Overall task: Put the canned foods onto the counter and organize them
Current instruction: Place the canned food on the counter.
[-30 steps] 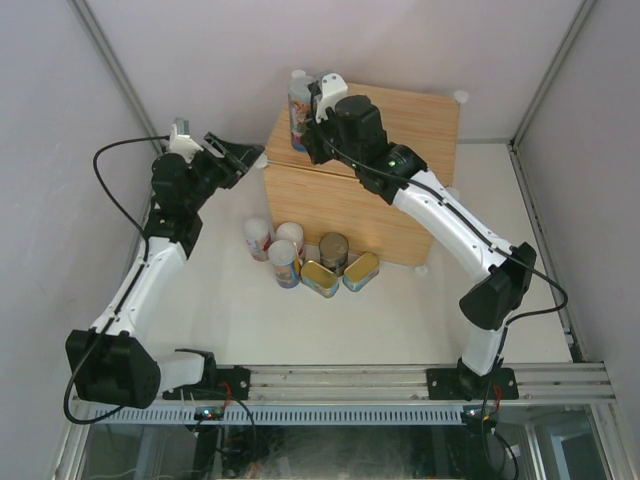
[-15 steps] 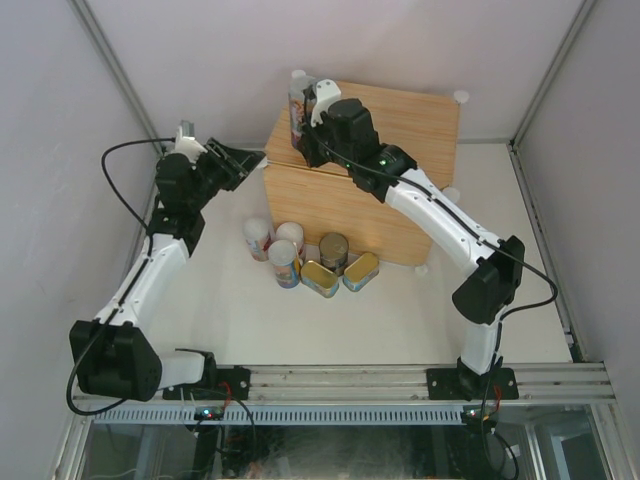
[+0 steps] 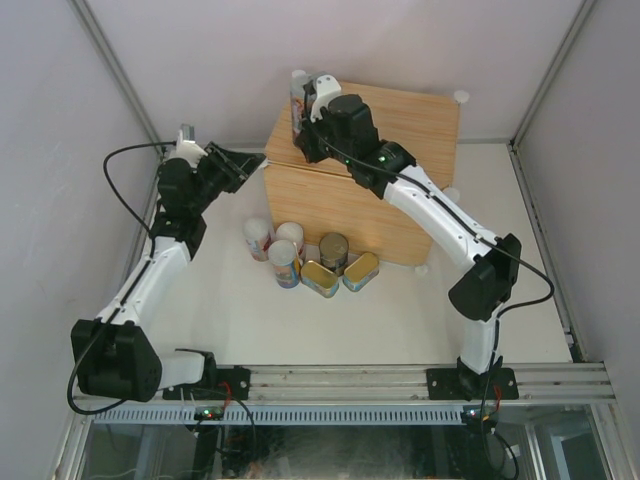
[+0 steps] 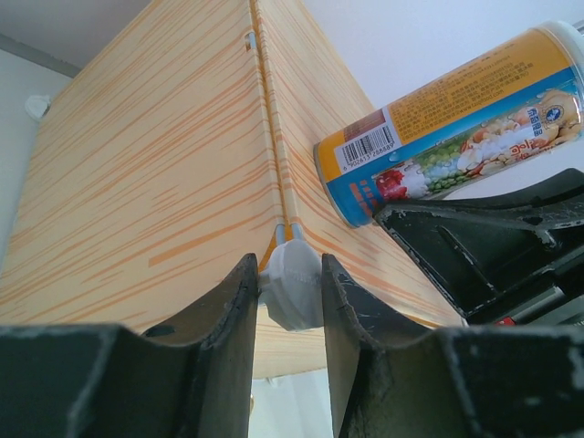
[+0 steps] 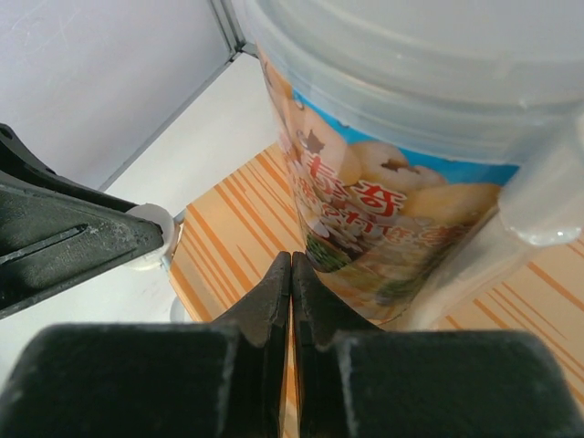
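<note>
The counter [image 3: 400, 125] is a light wood-grain box at the back. One tall white-lidded can [image 3: 298, 100] stands on its back left corner. My right gripper [image 3: 306, 138] is shut and empty, its tips [image 5: 291, 260] on the counter top [image 5: 228, 228] right beside that can [image 5: 383, 210]. My left gripper [image 3: 252, 160] has its jaws [image 4: 290, 269] closed on the counter's white front-left corner connector [image 4: 294, 287]; the can [image 4: 456, 119] shows beyond. On the table before the counter stand three tall cans [image 3: 284, 262], a dark can [image 3: 333, 250] and two gold tins [image 3: 320, 278], [image 3: 361, 270].
White walls with metal posts close in the table at left, back and right. The left gripper's finger [image 5: 73, 246] shows at the left of the right wrist view. The arm bases sit on a rail [image 3: 340, 385] at the near edge.
My right gripper has barely moved, and the can beside it stands where it was. The left gripper has stayed at the corner.
</note>
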Controlling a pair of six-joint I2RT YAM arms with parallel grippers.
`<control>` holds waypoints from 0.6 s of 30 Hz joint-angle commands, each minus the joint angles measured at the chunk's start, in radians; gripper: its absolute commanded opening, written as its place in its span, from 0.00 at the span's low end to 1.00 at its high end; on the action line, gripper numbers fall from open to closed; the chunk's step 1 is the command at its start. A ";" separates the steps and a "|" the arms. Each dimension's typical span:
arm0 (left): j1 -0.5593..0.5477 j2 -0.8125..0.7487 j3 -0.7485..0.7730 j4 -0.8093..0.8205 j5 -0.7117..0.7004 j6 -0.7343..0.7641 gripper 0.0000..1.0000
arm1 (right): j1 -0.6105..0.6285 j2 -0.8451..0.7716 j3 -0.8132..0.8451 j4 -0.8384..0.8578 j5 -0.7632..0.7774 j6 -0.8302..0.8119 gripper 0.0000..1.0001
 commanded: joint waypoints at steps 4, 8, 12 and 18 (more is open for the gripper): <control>-0.001 -0.032 -0.041 0.038 0.025 0.003 0.17 | -0.030 0.022 0.057 0.029 0.011 0.002 0.00; -0.001 -0.040 -0.045 0.038 0.024 0.001 0.16 | -0.039 0.033 0.074 0.019 0.001 0.000 0.00; -0.002 -0.048 -0.047 0.038 0.022 0.000 0.14 | -0.026 0.023 0.077 -0.012 0.009 -0.017 0.00; -0.002 -0.069 -0.056 0.033 0.011 -0.003 0.12 | 0.000 -0.030 0.021 -0.012 0.036 -0.033 0.00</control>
